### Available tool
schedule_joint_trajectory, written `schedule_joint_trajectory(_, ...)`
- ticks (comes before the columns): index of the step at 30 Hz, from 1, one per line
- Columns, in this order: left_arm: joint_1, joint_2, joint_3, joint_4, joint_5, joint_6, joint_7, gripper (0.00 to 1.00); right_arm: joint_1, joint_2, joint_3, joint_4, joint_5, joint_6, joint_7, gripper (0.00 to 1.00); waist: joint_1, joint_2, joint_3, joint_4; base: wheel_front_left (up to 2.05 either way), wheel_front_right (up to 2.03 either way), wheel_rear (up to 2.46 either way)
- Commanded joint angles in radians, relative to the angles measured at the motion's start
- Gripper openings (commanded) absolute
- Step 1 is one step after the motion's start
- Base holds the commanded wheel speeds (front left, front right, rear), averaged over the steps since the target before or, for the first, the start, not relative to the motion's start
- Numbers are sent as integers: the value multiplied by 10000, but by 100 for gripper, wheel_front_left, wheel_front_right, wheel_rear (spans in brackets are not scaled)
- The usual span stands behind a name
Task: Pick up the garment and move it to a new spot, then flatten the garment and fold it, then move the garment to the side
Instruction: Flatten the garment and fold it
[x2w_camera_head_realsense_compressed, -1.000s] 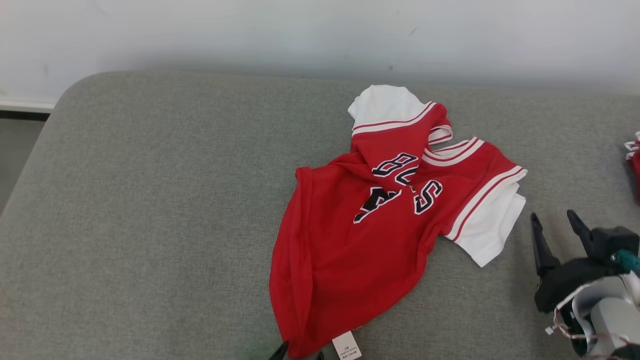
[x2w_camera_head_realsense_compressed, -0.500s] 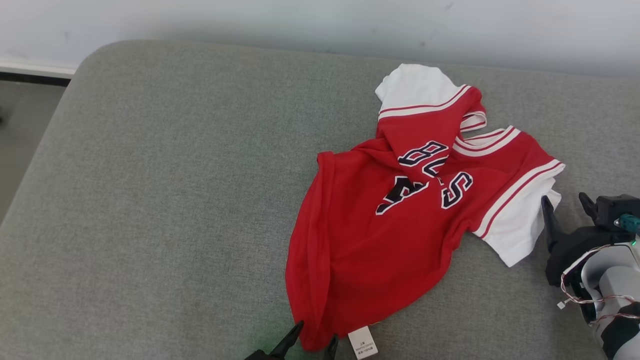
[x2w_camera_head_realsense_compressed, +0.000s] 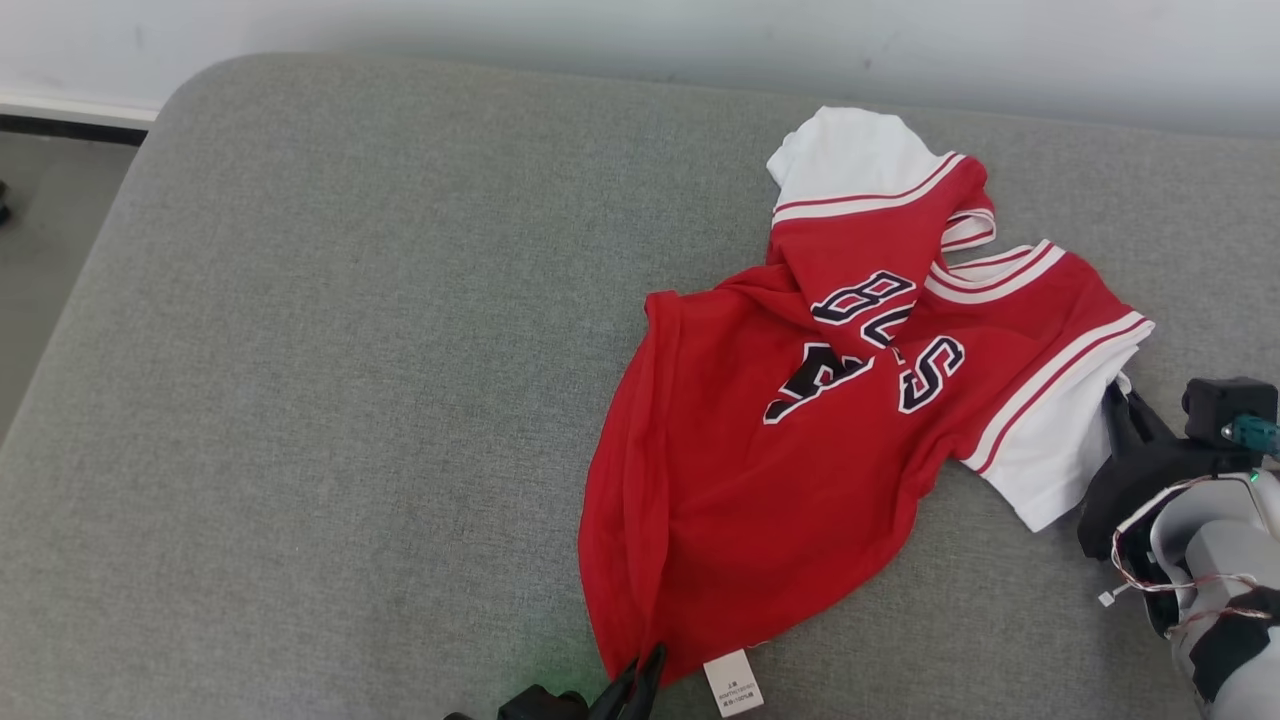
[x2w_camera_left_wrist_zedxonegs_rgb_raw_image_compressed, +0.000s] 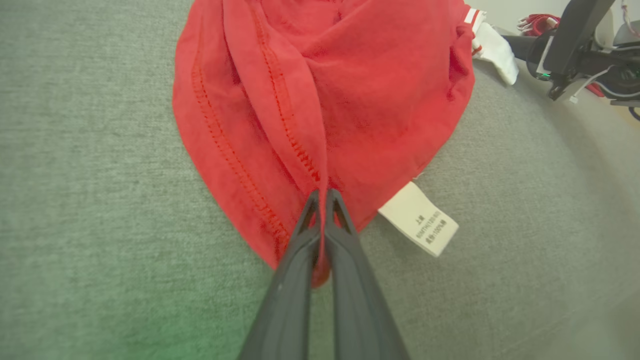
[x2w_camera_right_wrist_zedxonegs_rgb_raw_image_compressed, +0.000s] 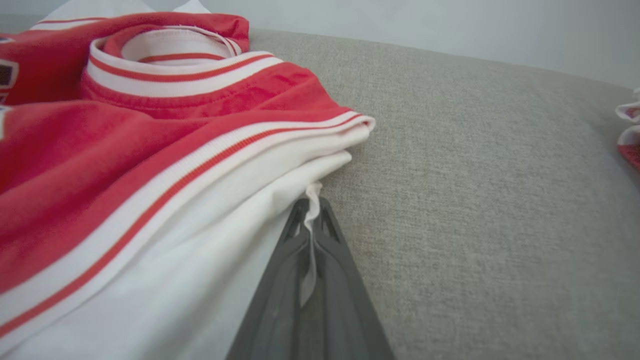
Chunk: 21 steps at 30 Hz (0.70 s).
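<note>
Wrist views: left end effector (x2w_camera_left_wrist_zedxonegs_rgb_raw_image_compressed: 323, 195) nips red garment (x2w_camera_left_wrist_zedxonegs_rgb_raw_image_compressed: 360, 75) hem (x2w_camera_left_wrist_zedxonegs_rgb_raw_image_compressed: 299, 150), right end effector (x2w_camera_right_wrist_zedxonegs_rgb_raw_image_compressed: 311, 202) sleeve (x2w_camera_right_wrist_zedxonegs_rgb_raw_image_compressed: 200, 240)

Dark tapered fingers (x2w_camera_left_wrist_zedxonegs_rgb_raw_image_compressed: 292, 280); pale grey forearm (x2w_camera_head_realsense_compressed: 1215, 540), thin cables (x2w_camera_head_realsense_compressed: 1200, 588).

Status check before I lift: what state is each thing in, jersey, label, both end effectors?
Jersey: crumpled, unfolded, lying on the grey cushion, upper shoulder folded over the lettering.
Care label: exposed at the hem, flat on the cushion.
Left end effector: shut on the red hem.
Right end effector: shut on the white sleeve edge.
</note>
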Motion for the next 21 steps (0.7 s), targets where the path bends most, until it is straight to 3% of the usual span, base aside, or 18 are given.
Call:
schedule_joint_trajectory(1, -64, 23, -14, -15, -14, 30, -29, 0, 231, -40, 14, -5, 93, -32, -30, 0, -1, -1, -115, -39, 0, 0, 0)
schedule_joint_trajectory(9, 426, 22, 881, -733, -272, 257, -29, 0, 1986, -355, -262, -2282, 1173, -30, -84, 0, -1, -1, -844, -624, 0, 0, 0)
schedule_joint_trajectory(14, 397, 58, 1923, -1338, -168, 121, -29, 0, 3008, -462, -365, -4032, 1914, -30, -87, 0, -1, -1, -1187, -1184, 0, 0, 0)
schedule_joint_trajectory(21, -1406, 745, 2624, -1642, -199, -158, -25, 0, 2272, -577, -622, -5923, 3331, -30, 412, 0, -1, -1, -962, -1763, 0, 0, 0)
